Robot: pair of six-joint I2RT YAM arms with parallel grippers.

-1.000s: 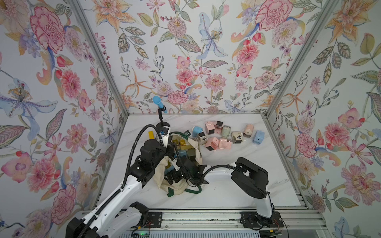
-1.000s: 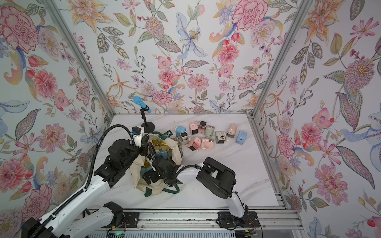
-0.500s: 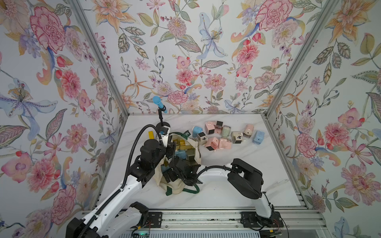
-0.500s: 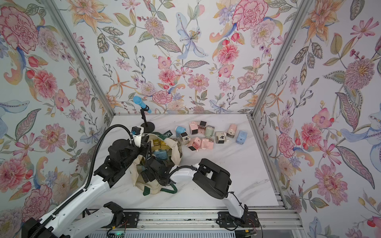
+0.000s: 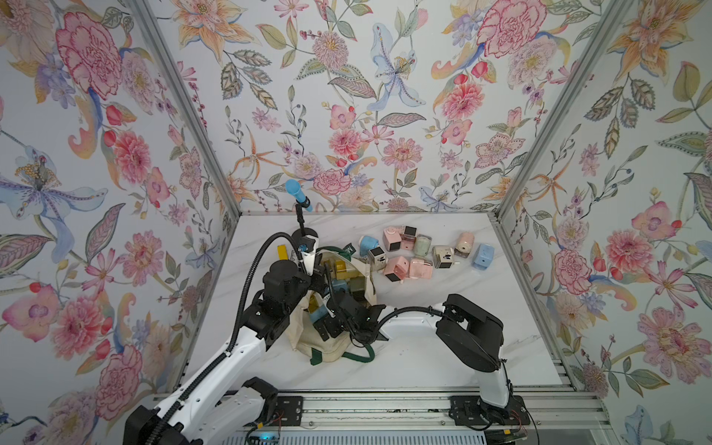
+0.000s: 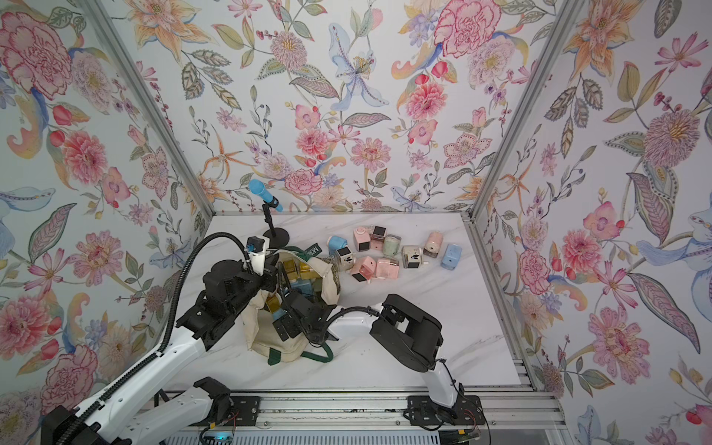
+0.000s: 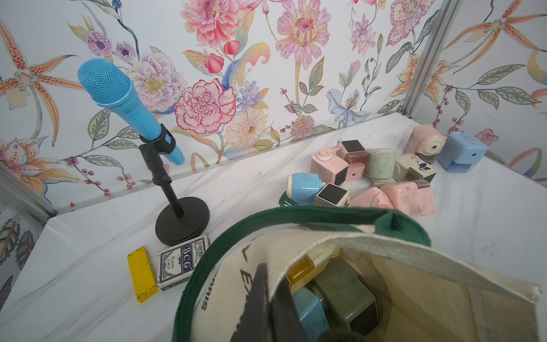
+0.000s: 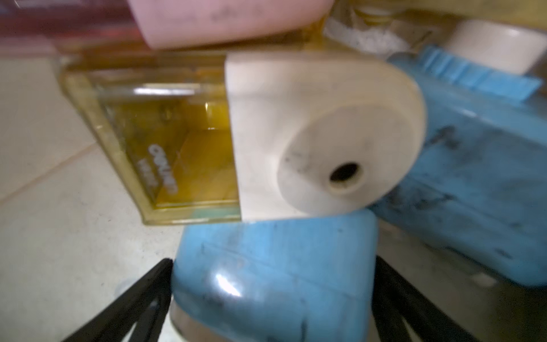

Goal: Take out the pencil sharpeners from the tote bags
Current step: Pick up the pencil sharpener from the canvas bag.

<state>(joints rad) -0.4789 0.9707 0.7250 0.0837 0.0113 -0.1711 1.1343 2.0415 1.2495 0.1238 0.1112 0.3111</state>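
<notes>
Right gripper (image 8: 272, 262): advanced deeper into tote (image 5: 308, 339); jaws held apart, flanking blue sharpener (image 8: 272, 293). Left gripper (image 7: 268, 284): clamped on tote rim, mouth held open. Removed sharpeners (image 5: 422, 245) heaped on table (image 5: 424, 370) beyond; others left inside. Risk: cream sharpener (image 8: 319, 133) is rested on the blue one; on lifting it may be dragged, toppled or jammed against cloth.
</notes>
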